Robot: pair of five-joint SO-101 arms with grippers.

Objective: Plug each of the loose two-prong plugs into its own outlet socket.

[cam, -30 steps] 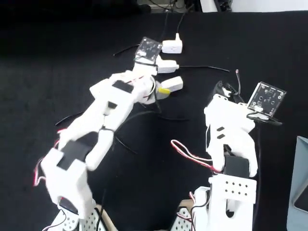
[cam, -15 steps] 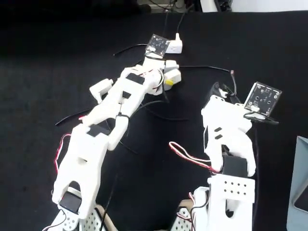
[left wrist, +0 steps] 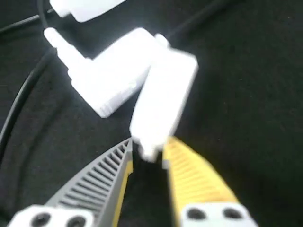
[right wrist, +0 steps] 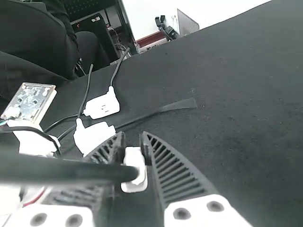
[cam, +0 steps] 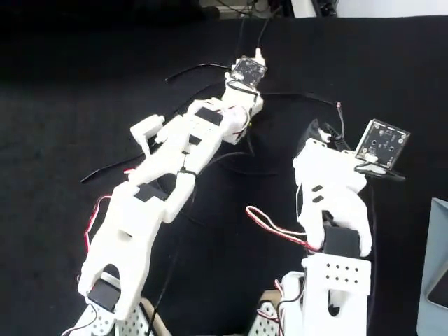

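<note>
My left gripper (left wrist: 147, 150), with one grey and one yellow finger, is closing on the end of a white two-prong plug (left wrist: 163, 101). The plug's far end touches a white outlet block (left wrist: 111, 78); whether the prongs are in cannot be seen. In the high view the left arm (cam: 189, 136) stretches to the back of the table, its wrist board (cam: 248, 70) covering the plug. My right gripper (right wrist: 131, 142) is shut on a second white plug (right wrist: 132, 172) with a black cable (right wrist: 61, 170), held off the table at the right (cam: 323, 133).
Two more white outlet blocks (right wrist: 102, 106) (right wrist: 92, 135) lie on the black cloth, with black cords running off the back. Loose black cables (cam: 294, 98) cross between the arms. A grey bin (cam: 435, 273) stands at the right edge.
The left arm has stretched toward the back right, reaching for the white plug up against the outlet blocks. The right arm has hardly shifted.
</note>
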